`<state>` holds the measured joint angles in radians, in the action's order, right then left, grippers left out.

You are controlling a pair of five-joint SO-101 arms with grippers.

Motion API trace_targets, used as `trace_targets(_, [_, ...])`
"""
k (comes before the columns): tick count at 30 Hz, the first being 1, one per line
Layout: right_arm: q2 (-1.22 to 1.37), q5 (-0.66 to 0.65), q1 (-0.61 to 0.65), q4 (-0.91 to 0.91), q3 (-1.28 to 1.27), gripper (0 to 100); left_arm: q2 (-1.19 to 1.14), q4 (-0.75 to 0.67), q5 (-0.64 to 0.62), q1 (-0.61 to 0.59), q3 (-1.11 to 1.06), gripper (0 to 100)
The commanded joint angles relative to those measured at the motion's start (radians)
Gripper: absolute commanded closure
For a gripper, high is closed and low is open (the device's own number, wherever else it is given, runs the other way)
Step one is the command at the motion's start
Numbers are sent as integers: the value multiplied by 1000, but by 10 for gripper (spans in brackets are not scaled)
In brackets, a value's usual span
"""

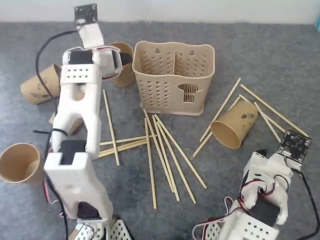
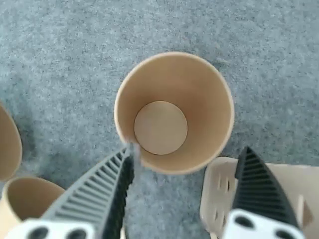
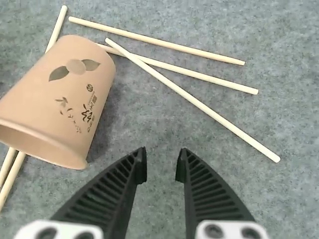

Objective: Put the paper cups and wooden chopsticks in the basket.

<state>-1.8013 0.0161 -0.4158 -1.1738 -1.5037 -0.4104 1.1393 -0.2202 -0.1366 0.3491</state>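
An upright paper cup [image 2: 174, 112] stands just left of the beige perforated basket [image 1: 175, 75]. My left gripper [image 2: 187, 154] hangs over it, open, with its fingers about a cup's width apart at the near rim. In the high view the same cup [image 1: 125, 75] is half covered by that gripper [image 1: 122, 59]. Another cup [image 3: 57, 107] lies on its side ahead of my right gripper [image 3: 161, 154], which is slightly open and holds nothing. Several wooden chopsticks [image 1: 162, 150] lie fanned on the grey mat in front of the basket. More chopsticks [image 3: 189, 94] lie beyond the lying cup [image 1: 235, 125].
A cup [image 1: 40, 84] lies at the far left and another [image 1: 19, 162] sits at the lower left. A third cup [image 1: 75, 125] is partly hidden under the left arm. The basket's corner [image 2: 224, 199] is close beside the left gripper. The right arm [image 1: 265, 185] is folded at the lower right.
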Motion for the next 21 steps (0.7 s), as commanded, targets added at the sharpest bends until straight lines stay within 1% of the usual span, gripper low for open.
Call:
trace_targets(1, [-12, -17, -13, 16, 28, 887, -29, 31, 12, 11, 153, 688])
trace_targets(2, [-12, -17, -13, 18, 28, 887, -48, 38, 26, 21, 173, 688])
trace_targets(6, [-12, -17, -13, 19, 26, 887, -117, 34, 160, 66, 197, 688])
trace_targets(8, [-12, -17, -13, 21, 26, 887, -144, 32, 199, 84, 197, 688])
trace_targets(11, [-12, -17, -13, 22, 26, 887, -176, 31, 233, 95, 199, 688])
trace_targets(16, [-12, -15, -13, 22, 26, 887, -201, 31, 250, 87, 199, 692])
trace_targets(18, [-12, -15, -13, 24, 26, 887, -213, 31, 252, 86, 199, 738])
trace_targets(21, [-12, -15, -13, 24, 26, 887, -216, 31, 252, 89, 199, 876])
